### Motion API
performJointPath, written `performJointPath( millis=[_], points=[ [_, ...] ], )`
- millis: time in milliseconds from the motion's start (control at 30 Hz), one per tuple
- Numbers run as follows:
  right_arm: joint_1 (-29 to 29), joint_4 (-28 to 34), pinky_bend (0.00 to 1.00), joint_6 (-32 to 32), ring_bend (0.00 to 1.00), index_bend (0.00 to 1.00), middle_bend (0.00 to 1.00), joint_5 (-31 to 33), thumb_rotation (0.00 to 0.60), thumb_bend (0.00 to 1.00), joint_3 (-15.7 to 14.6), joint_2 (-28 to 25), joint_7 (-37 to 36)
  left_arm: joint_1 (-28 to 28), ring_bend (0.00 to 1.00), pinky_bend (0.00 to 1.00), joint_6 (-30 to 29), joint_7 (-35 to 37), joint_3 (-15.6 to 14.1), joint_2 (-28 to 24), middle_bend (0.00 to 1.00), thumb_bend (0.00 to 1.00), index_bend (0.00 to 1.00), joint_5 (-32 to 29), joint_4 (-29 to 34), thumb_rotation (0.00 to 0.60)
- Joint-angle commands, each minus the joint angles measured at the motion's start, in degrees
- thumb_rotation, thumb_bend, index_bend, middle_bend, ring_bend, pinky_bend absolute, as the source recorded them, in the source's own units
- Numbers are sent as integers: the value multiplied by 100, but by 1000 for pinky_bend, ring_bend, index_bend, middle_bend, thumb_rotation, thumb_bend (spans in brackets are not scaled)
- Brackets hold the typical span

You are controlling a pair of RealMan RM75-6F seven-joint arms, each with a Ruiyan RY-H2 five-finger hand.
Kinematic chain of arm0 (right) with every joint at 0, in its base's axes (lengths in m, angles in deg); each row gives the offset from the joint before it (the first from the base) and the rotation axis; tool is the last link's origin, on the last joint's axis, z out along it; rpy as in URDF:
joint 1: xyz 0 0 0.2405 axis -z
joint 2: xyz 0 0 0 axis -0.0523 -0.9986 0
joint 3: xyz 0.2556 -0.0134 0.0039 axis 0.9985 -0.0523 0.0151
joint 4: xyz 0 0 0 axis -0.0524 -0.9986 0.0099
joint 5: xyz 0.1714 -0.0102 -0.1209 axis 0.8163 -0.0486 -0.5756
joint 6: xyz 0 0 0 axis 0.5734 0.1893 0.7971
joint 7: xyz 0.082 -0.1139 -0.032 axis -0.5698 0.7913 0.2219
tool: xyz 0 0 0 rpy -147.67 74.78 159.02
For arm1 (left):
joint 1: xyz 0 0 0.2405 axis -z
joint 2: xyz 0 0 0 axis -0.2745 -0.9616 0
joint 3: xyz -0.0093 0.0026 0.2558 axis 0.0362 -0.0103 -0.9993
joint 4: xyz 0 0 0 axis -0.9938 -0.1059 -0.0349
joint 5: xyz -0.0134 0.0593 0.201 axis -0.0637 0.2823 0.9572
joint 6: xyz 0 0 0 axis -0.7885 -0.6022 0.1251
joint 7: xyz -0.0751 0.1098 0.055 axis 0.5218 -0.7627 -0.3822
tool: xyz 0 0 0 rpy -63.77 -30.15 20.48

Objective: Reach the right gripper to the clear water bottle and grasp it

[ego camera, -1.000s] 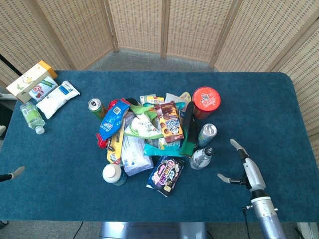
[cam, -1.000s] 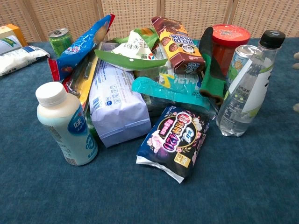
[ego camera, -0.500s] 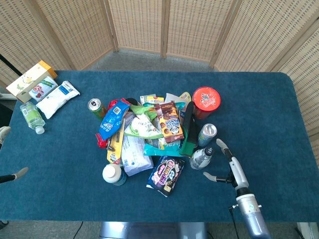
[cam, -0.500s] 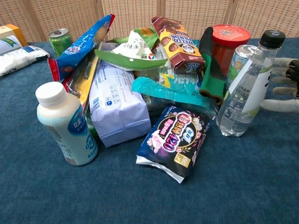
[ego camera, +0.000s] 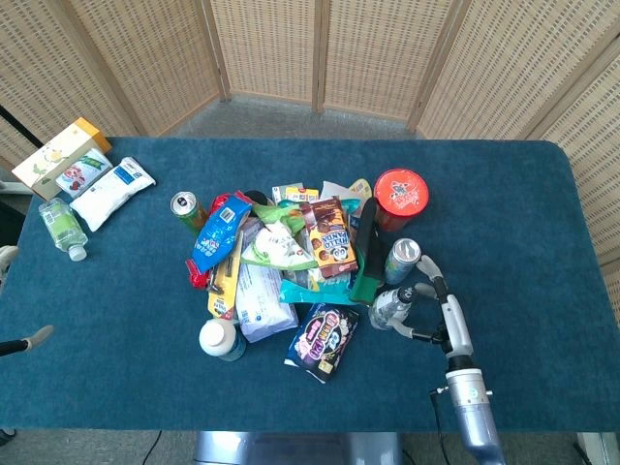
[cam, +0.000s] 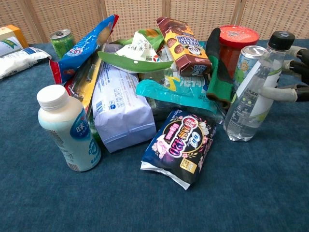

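The clear water bottle (ego camera: 391,306) (cam: 248,104) with a black cap stands upright at the right edge of the pile of snacks. My right hand (ego camera: 436,312) (cam: 291,79) has come in from the right and sits against it. Its thumb (cam: 275,94) touches the bottle's front side, and other fingers (cam: 295,52) reach past the neck behind it. The fingers are spread around the bottle and not clenched on it. Only fingertips of my left hand (ego camera: 31,338) show at the far left table edge, apart and holding nothing.
A silver can (ego camera: 402,259) (cam: 247,60) and a red-lidded tub (ego camera: 400,194) (cam: 235,41) stand just behind the bottle. A green-black glove (cam: 217,72) leans on its left and a purple packet (cam: 183,145) lies in front. A white milk bottle (cam: 70,128) stands front left.
My right hand has moved left across the table, from well clear of the bottle to touching it with fingers on both sides. The bottle has stayed in place.
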Motion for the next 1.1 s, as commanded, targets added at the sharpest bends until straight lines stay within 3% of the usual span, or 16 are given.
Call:
performJointPath(
  millis=[33,200,367,667,1100],
  points=[
    [33,-62,621,31,374,330,674,-14,600,0,-32,78,14,1,0,0,-1,3,3,-2,0,0,60,-2,-3,600],
    [125,-96,694,176,529,544,845,-68,600,0,-71,149,-25,-22,0,0,-47,45,9,-21,0,0,59,9,-1,600],
    [156,-62,709,321,627,673,957,-85,600,0,9,158,97,-20,0,0,-46,81,17,-26,0,0,59,3,-11,600],
    [165,440,709,520,631,679,966,-252,600,0,159,-150,446,-5,0,0,-7,147,19,-34,0,0,59,1,-18,600],
    [19,1870,710,905,632,685,967,-241,600,0,964,-965,1310,-32,0,0,-33,269,-1,-87,0,0,60,89,8,600]
  ],
)
